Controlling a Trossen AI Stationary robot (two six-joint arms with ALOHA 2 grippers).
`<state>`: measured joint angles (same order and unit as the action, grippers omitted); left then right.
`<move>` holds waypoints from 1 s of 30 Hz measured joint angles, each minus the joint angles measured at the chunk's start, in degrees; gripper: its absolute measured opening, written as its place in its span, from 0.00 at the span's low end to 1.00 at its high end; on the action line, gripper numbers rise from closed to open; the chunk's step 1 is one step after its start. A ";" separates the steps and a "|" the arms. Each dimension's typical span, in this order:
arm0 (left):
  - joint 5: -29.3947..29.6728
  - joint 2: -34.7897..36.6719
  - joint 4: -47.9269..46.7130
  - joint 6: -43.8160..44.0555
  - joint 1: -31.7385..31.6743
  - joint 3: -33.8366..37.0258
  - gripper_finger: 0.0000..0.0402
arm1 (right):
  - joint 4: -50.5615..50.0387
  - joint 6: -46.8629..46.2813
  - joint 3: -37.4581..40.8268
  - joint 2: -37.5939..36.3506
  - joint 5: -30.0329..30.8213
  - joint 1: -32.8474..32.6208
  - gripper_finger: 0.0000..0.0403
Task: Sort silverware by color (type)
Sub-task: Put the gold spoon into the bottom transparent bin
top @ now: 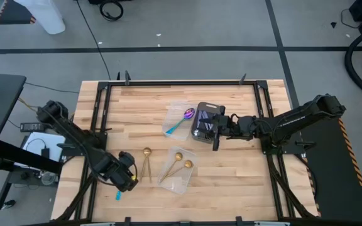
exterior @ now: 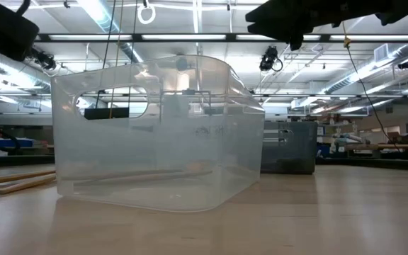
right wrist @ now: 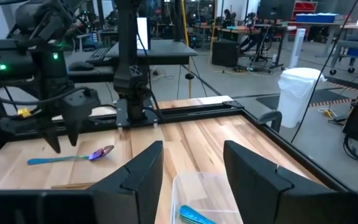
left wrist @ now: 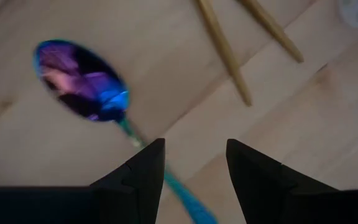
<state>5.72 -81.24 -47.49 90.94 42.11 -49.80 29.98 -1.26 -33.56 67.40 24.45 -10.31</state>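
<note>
On the pale wooden worktop [top: 231, 182], the left gripper [top: 126, 178] sits at the lower left of the high view, fingers [left wrist: 143, 171] apart over an iridescent purple-blue spoon with a teal handle [left wrist: 89, 84] lying on the bare wood. Two gold spoons [top: 146, 158] lie just beside it. The right gripper [top: 215, 127] hangs at the centre, above a dark grey rectangular tray [top: 201, 130], its fingers [right wrist: 143, 172] also apart and empty. A clear plastic tray [top: 178, 120] upper centre holds another purple-blue spoon [top: 182, 120]; a second clear tray [top: 176, 169] below holds two more gold spoons [top: 180, 164].
</note>
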 joint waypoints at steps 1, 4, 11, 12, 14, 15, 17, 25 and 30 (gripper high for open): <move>0.00 -0.60 1.05 -0.02 -0.29 0.00 0.45 | 0.02 -0.02 0.00 0.00 -0.02 -0.02 0.44; -0.10 -2.60 2.84 -1.41 -1.35 0.00 0.45 | -0.02 -0.02 0.00 0.00 -0.03 -0.02 0.44; -1.34 -5.77 3.69 -5.06 -3.98 0.04 0.45 | -0.09 -0.04 0.00 0.00 -0.04 -0.02 0.44; -1.38 -6.01 3.90 -5.05 -4.31 0.04 0.45 | -0.37 -0.04 0.00 0.00 -0.04 -0.02 0.44; -1.49 -6.54 5.08 -4.99 -4.86 0.04 0.45 | -0.69 -0.06 0.00 0.00 -0.07 -0.13 0.44; -1.51 -6.92 5.95 -4.71 -5.08 0.04 0.45 | -0.69 -0.20 0.00 0.00 -0.06 -0.27 0.44; -1.77 -7.67 7.54 -4.55 -5.53 0.04 0.45 | -0.81 -0.26 0.00 0.00 -0.07 -0.51 0.44; -1.93 -9.90 8.11 -6.34 -7.63 0.04 0.44 | -1.27 -1.14 0.00 0.00 -0.07 -0.63 0.44; 2.58 -11.32 5.64 -9.64 -9.35 -2.41 0.40 | -1.45 -1.36 0.00 0.00 -0.07 -0.61 0.44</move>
<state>8.30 -92.56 -41.85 81.29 32.76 -52.21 28.53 -2.61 -33.56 67.40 24.38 -10.92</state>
